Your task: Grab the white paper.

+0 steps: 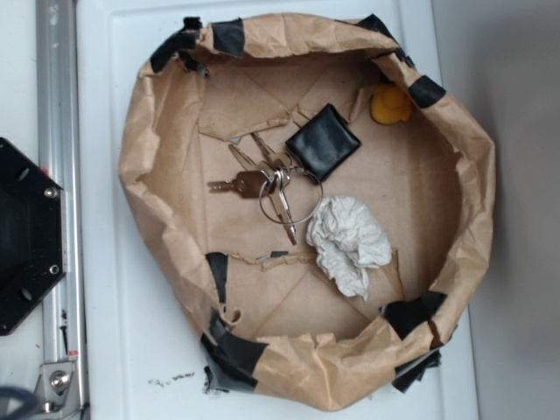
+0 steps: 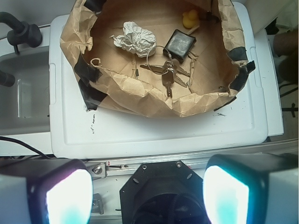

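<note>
Soft, even overhead light; shadows are faint inside the brown paper basket (image 1: 157,175). In the wrist view the pincer's fingertips (image 2: 67,196) glow overexposed, blurred, out of focus, while the background stays sharp.

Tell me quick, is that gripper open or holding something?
Gripper: open, holding nothing, well short of the white paper.

Gripper (image 2: 147,193) sits wide open in the wrist view, its two fingers (image 2: 67,198) filling the bottom corners with a broad gap between them. The pads glow washed-out white with a teal tint at the lower edge (too blown out to read any surface detail). Nothing between the jaws. Exterior view shows no arm at all, only the black hexagonal robot base (image 1: 26,236) at the left edge.
</note>
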### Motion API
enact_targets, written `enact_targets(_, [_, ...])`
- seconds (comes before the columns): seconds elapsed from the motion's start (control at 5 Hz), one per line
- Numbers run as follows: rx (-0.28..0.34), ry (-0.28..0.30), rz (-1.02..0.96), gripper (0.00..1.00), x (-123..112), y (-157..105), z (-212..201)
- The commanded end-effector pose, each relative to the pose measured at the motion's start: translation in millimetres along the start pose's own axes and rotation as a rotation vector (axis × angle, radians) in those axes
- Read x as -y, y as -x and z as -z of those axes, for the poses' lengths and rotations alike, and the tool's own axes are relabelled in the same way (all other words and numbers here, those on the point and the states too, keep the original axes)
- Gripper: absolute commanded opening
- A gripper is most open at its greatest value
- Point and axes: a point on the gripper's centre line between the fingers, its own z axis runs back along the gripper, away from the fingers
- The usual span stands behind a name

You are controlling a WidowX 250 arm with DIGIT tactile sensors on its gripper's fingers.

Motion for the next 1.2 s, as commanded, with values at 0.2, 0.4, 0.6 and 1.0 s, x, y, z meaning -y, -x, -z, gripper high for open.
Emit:
enact_targets(0.2, [0.083, -0.044, 0.031, 1.0, -13.1, -46.0, 43.1])
enact_targets(0.4, [0.182, 0.002, 0.124, 1.0, -15.6, -93.9, 54.3])
enact_targets(0.6, [0.183, 0.002, 0.203, 1.0, -22.6, -118.7, 72.9])
enact_targets(1.0, [0.156, 0.033, 0.437, 1.0, -8.1, -156.4, 137.2])
